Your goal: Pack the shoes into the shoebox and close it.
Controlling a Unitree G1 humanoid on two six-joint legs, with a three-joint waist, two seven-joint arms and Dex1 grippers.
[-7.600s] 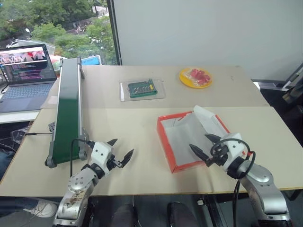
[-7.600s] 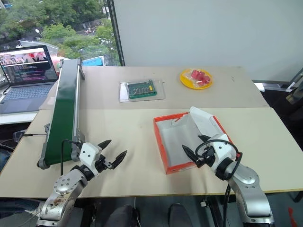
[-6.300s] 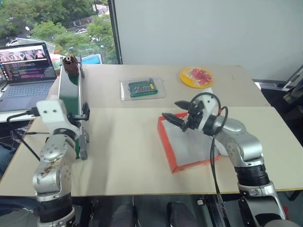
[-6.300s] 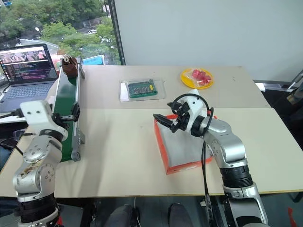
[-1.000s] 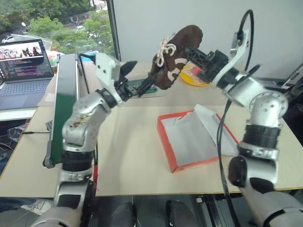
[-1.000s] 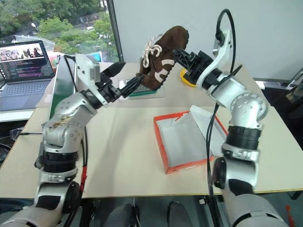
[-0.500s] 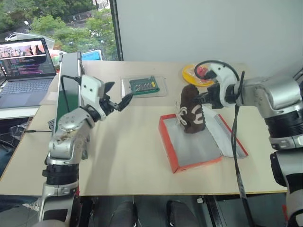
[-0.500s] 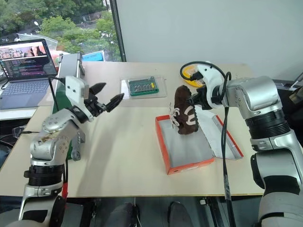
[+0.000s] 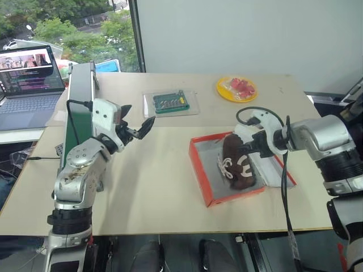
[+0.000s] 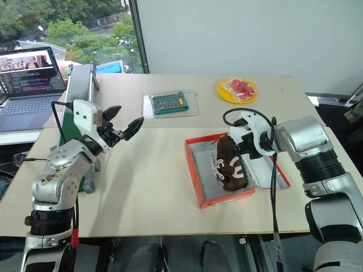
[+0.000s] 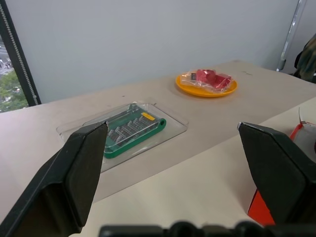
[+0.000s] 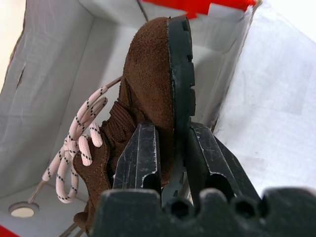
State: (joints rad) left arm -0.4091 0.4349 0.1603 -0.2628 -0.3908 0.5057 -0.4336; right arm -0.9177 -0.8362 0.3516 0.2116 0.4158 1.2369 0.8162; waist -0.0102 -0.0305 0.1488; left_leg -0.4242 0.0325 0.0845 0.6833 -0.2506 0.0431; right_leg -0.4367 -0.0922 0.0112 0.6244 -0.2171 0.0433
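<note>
One dark brown shoe (image 9: 237,167) with cream laces (image 12: 81,143) lies on its side inside the shoebox (image 9: 199,170), a red-orange open box lined with white paper. My right gripper (image 9: 249,148) reaches down into the box from its right side. It is shut on the shoe's sole edge (image 12: 180,74), with one finger (image 12: 140,158) on each side. My left gripper (image 9: 136,127) hangs open and empty above the table, well to the left of the box. White paper (image 9: 272,164) drapes over the box's right wall.
A green conveyor belt (image 9: 79,107) runs along the table's left side, with a laptop (image 9: 28,73) beyond it. At the back lie a clear tray with a green board (image 9: 170,103) and a yellow plate of red items (image 9: 236,89).
My right gripper has come down from high over the table, carrying the shoe, and laid it into the box. My left gripper has sunk a little, still open.
</note>
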